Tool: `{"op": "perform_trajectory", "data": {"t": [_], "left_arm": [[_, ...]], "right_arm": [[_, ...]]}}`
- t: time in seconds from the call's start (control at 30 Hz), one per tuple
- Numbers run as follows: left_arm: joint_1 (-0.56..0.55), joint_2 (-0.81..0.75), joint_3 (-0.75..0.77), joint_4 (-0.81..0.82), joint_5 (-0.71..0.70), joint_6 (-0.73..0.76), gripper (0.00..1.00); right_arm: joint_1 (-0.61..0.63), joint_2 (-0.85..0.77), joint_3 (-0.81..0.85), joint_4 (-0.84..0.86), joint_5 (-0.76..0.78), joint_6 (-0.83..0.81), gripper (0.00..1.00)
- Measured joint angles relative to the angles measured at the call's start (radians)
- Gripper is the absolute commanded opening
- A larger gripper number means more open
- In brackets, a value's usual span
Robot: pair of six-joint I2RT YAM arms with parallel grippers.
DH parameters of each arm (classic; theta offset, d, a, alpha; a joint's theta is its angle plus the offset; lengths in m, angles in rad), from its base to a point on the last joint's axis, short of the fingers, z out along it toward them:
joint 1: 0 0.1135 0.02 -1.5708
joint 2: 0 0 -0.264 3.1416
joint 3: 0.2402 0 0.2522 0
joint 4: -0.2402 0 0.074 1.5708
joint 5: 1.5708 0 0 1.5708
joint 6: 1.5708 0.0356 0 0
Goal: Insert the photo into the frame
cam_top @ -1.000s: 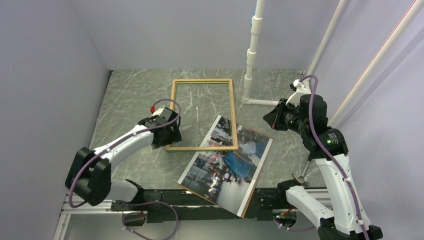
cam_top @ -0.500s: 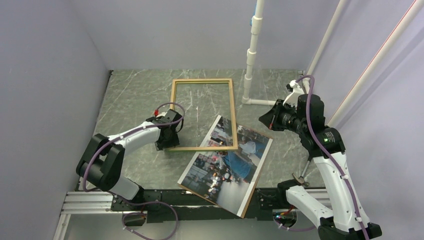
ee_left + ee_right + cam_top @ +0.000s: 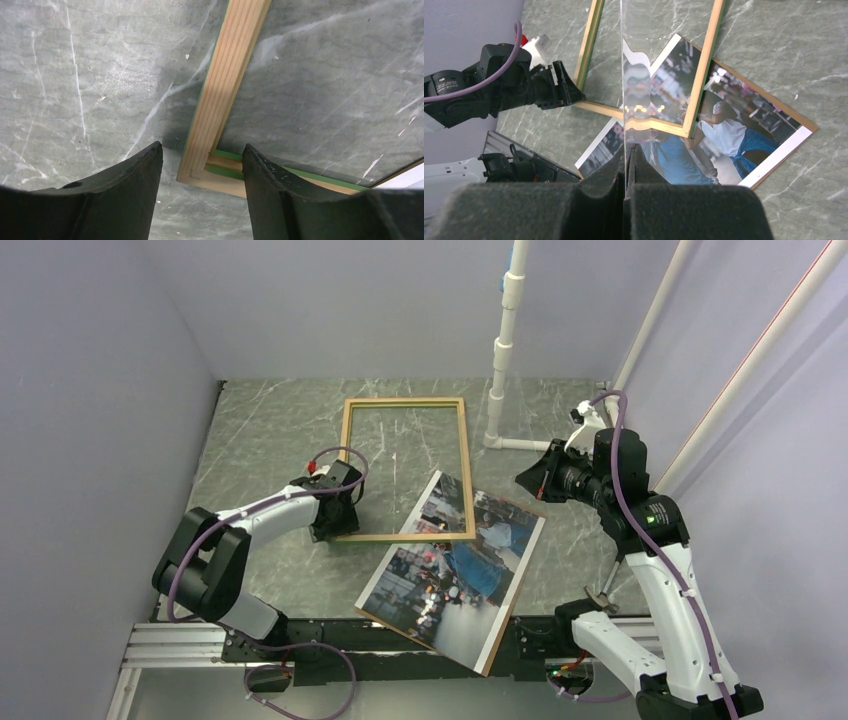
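Note:
The frame lies flat on the grey table, wood face up, green showing on its inner edge. Its near right corner rests on the photo, which lies face up and skewed on a brown backing board. My left gripper is open, low over the frame's near left corner, with the corner between its fingers. My right gripper is raised to the right of the frame. It is shut on a clear pane, seen edge-on above the frame and photo.
A white pipe stand rises at the back right of the table, its foot close to the frame's far right corner. Purple walls close in on the left, back and right. A metal rail runs along the near edge.
My left gripper has moved right and down onto the frame's near left corner, then held still. My right gripper has drifted slightly left with the pane. Frame and photo have not moved.

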State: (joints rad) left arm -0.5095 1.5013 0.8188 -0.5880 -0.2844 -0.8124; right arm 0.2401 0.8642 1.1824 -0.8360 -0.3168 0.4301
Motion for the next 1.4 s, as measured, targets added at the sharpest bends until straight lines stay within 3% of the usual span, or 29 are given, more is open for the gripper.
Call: {"op": "perform_trajectory", "data": {"t": [0.2,0.3,0.43,0.77,1.4], "left_arm": [[0.011,-0.003,-0.026,0.052,0.029,0.036,0.48],[0.013,-0.034,-0.061,0.095,0.039,0.042,0.34],[0.009,-0.08,-0.108,0.135,0.043,0.034,0.24],[-0.12,-0.104,-0.115,0.085,0.048,-0.057,0.01],[-0.327,-0.166,-0.12,-0.031,0.006,-0.2,0.0]], "right_arm": [[0.0,0.002,0.0,0.0,-0.006,0.0,0.0],[0.0,0.006,0.0,0.001,-0.01,0.002,0.0],[0.0,0.016,0.0,0.02,-0.035,0.017,0.0],[0.0,0.04,0.0,0.064,-0.086,0.053,0.0],[0.0,0.063,0.0,0.099,-0.11,0.071,0.0]]}}
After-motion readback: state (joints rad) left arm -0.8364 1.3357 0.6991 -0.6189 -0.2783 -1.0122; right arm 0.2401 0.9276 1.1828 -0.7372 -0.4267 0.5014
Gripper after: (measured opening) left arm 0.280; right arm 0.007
